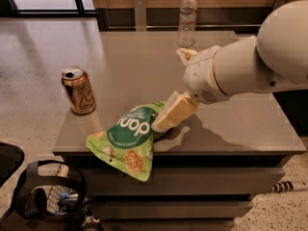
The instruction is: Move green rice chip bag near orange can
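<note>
Camera view shows the gripper spread wide, gripping nothing, one finger touching the green bag lying near the orange can.

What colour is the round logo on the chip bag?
Dark green with white letters, in the camera view. The pincer is at the right edge of the bag.

Crinkly glossy plastic chip bag, shiny metal can, clear plastic bottle, smooth matt grey table, smooth white plastic arm, gripper at the bag's upper corner, matt cream fingers spread apart
</note>
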`<state>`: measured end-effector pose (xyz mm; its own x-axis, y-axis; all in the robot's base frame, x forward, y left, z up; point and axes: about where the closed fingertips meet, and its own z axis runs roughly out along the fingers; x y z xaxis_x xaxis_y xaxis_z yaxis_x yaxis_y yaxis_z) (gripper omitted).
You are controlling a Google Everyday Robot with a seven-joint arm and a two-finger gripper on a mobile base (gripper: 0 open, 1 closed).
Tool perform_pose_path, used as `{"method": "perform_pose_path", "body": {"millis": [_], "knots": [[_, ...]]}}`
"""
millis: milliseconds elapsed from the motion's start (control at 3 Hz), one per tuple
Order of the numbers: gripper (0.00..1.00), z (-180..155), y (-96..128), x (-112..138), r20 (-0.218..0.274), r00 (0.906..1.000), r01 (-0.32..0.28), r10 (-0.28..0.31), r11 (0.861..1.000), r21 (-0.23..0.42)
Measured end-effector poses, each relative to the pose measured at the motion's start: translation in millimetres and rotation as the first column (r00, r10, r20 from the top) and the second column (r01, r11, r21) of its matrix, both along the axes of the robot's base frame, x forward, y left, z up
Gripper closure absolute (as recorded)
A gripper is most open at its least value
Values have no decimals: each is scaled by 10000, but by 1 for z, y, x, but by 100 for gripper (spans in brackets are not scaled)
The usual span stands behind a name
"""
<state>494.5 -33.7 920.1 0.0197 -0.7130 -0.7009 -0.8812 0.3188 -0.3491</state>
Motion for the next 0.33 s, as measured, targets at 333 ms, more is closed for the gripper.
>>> {"method": "perform_pose_path", "body": {"millis": [333], "knots": [[0,0,0,0,1,10000,0,0,10000,-1]]}}
